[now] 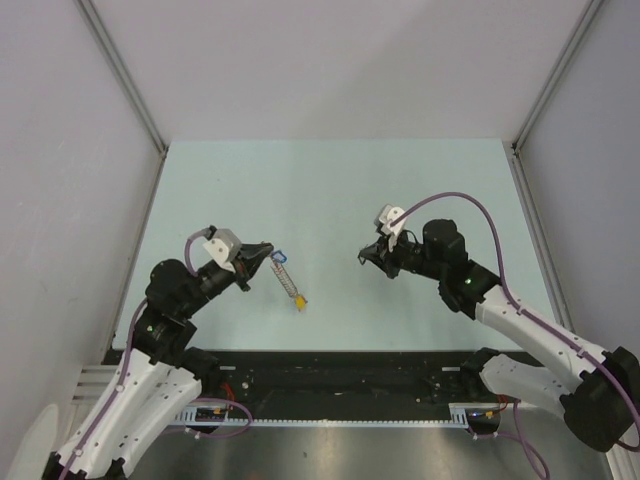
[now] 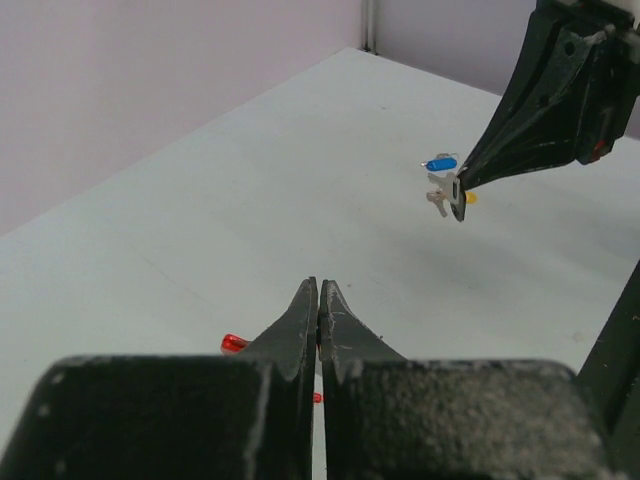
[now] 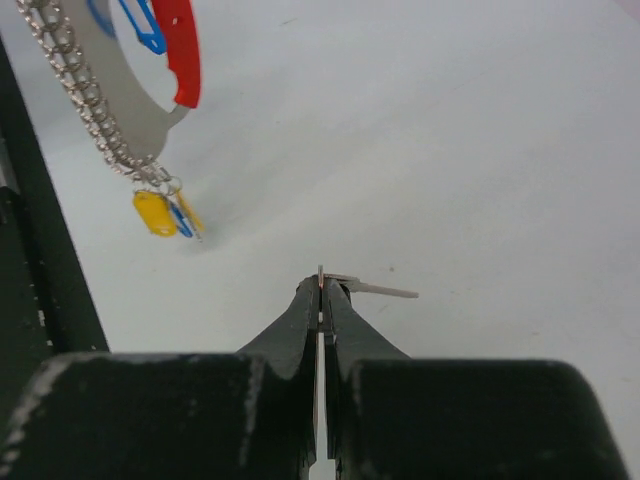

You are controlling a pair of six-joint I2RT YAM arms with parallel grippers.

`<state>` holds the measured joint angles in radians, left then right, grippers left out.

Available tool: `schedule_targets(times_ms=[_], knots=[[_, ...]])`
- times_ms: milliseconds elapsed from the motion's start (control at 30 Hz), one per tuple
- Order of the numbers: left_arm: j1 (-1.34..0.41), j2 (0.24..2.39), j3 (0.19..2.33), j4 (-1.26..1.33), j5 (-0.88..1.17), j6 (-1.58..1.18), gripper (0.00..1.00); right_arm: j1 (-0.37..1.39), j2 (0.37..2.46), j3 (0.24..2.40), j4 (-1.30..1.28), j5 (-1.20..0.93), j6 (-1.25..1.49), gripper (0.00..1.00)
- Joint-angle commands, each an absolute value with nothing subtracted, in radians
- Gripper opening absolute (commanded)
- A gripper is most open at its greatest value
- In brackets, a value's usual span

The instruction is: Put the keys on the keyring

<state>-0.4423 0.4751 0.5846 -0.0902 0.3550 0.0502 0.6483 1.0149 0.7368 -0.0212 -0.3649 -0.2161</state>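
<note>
**Keyring and key, both held**

Top: we list the keyring (image 1: 286, 278) in the closed left jaws, over the table (image 1: 330, 190). Left wrist: right jaws pinch a key (image 2: 440, 164). Right wrist: its blade juts right of the closed tips.

Between the left claw (image 1: 264, 253) and the right claw (image 1: 364, 258), a strip of bare desk (image 1: 330, 190) is left open. It is narrowed on the left by the keyring (image 3: 125, 98), which is gripped in the left claw and hung above the surface, its chain (image 3: 82, 90) and yellow tag (image 3: 154, 213) dangling. A key (image 3: 372, 288) is pinched in the right claw and juts sideways. Passage is bounded by walls (image 1: 70, 150) left, behind and right.
</note>
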Motion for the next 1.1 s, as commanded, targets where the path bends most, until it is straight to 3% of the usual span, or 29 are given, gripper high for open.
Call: schedule_targets(times_ms=[0,133,333,600,800,1067], knots=[[-0.436,0.492,0.591,0.032,0.443,0.025,0.0,0.615,0.982,0.631,0.235,-0.526,-0.065,0.0],[-0.436,0.463,0.589,0.014,0.411,0.038,0.0,0.612,1.025,0.588,0.219,-0.5,-0.017,0.0],[-0.436,0.425,0.58,-0.023,0.357,0.064,0.0,0.611,1.087,0.457,0.471,-0.489,0.064,0.0],[-0.436,0.413,0.575,-0.04,0.328,0.078,0.0,0.661,1.357,0.414,0.762,-0.385,0.068,0.0],[-0.436,0.397,0.575,-0.048,0.316,0.087,0.0,0.713,1.446,0.384,0.778,-0.321,0.057,0.03],[-0.436,0.391,0.572,-0.044,0.313,0.087,0.01,0.802,1.417,0.295,0.707,-0.163,0.132,0.08]])
